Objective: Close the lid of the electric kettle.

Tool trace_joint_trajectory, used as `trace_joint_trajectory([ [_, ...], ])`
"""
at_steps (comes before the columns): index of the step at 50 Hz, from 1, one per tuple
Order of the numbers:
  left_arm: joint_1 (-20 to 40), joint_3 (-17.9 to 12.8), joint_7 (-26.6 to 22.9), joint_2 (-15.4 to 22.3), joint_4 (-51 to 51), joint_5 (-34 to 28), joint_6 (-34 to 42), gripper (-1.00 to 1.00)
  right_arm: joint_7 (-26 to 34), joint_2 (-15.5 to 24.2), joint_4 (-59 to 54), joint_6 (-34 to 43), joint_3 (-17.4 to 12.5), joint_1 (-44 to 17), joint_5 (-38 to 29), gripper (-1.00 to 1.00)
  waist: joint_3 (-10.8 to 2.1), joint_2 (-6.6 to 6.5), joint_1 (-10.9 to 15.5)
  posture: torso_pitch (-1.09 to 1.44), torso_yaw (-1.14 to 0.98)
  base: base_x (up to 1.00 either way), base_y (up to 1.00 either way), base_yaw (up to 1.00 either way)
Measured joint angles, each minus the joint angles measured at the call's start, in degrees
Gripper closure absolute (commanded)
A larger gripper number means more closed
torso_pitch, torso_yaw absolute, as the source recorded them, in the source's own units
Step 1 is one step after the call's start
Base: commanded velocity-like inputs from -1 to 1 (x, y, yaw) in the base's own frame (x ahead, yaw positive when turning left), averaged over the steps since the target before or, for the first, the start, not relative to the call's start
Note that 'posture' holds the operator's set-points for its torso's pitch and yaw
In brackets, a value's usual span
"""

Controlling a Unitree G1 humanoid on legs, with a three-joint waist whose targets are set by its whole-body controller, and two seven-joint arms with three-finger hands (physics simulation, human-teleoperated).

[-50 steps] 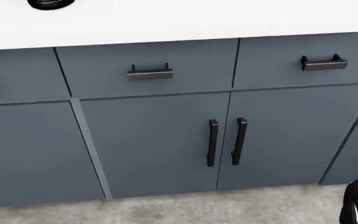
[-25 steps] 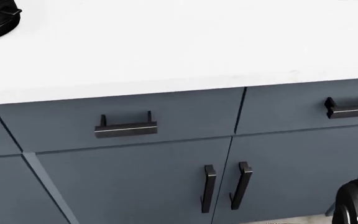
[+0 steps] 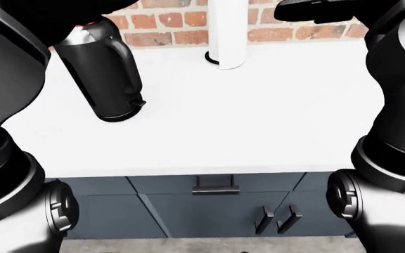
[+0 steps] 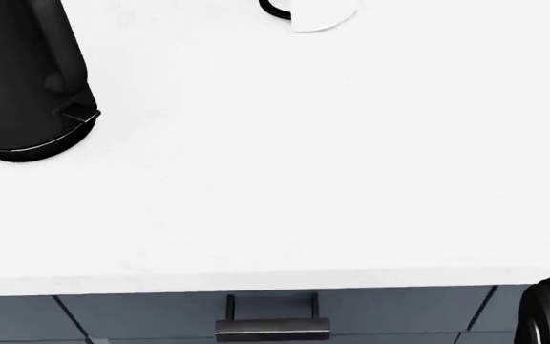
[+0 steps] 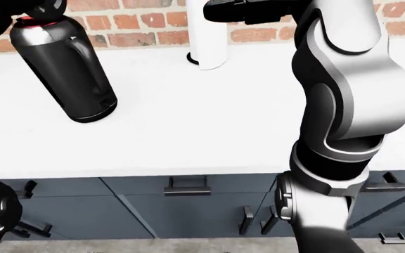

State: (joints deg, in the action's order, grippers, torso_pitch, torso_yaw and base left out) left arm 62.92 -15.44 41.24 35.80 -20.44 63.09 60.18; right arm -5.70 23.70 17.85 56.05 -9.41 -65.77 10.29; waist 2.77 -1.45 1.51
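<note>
The black electric kettle (image 5: 65, 68) stands on the white counter (image 4: 304, 179), at the left of all three views; it also shows in the head view (image 4: 22, 79). A red rim shows at its top (image 5: 28, 21), and the lid itself is hidden by my left hand. My left hand (image 5: 42, 7) is at the kettle's top, cut off by the view's upper edge, so its fingers cannot be read. My right hand (image 5: 224, 10) is raised with its fingers stretched out, empty, before the white cylinder and well to the right of the kettle.
A white upright cylinder (image 5: 208, 42) stands at the counter's top middle, before a red brick wall (image 5: 139, 21). Blue-grey drawers with black handles (image 4: 272, 328) and cabinet doors (image 3: 276, 219) run below the counter's edge. My arms fill both sides of the left-eye view.
The head camera has swung upward: the cabinet fronts have slid down almost out of the picture, and the counter top with the kettle has come into it.
</note>
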Motion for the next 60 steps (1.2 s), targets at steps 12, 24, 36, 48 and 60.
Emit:
trace_joint_trajectory([
  [12, -1.01, 1.27, -0.21, -0.68, 0.44, 0.19, 0.24, -1.00, -0.66, -0.45, -1.29, -0.11, -1.26, -0.65, -0.36, -1.00, 2.31, 1.09, -1.97, 0.00, 0.00, 0.00, 0.07, 0.17],
  [24, -1.14, 0.91, -0.13, -0.46, 1.04, 0.49, 0.58, -1.00, 0.03, -0.70, 0.05, -0.80, -0.04, -1.01, -0.54, -1.00, 1.62, 0.60, -1.57, 0.00, 0.00, 0.04, 0.00, 0.00],
  [36, -0.21, 1.97, -0.46, -0.21, -0.52, -0.52, 2.00, -1.00, -2.11, -0.22, 0.17, -1.75, -0.95, -1.52, 0.47, -1.00, 1.32, 0.71, -2.02, -0.05, 0.00, 0.03, 0.00, 0.00],
  [48, 0.82, 0.20, -0.25, -0.77, 0.39, -1.55, 2.17, -1.00, -2.53, 0.23, -0.31, -2.42, -0.77, -1.78, 0.86, -1.00, -2.70, 0.53, -2.08, -0.17, 0.00, 0.00, 0.00, 0.00],
  [60, 0.80, 0.21, 0.52, -0.08, 0.39, -0.39, 1.10, -1.00, -3.00, 0.57, -0.29, -3.04, -1.03, -1.75, 0.99, -1.00, -7.16, 0.37, -1.88, -0.29, 0.00, 0.00, 0.00, 0.00],
])
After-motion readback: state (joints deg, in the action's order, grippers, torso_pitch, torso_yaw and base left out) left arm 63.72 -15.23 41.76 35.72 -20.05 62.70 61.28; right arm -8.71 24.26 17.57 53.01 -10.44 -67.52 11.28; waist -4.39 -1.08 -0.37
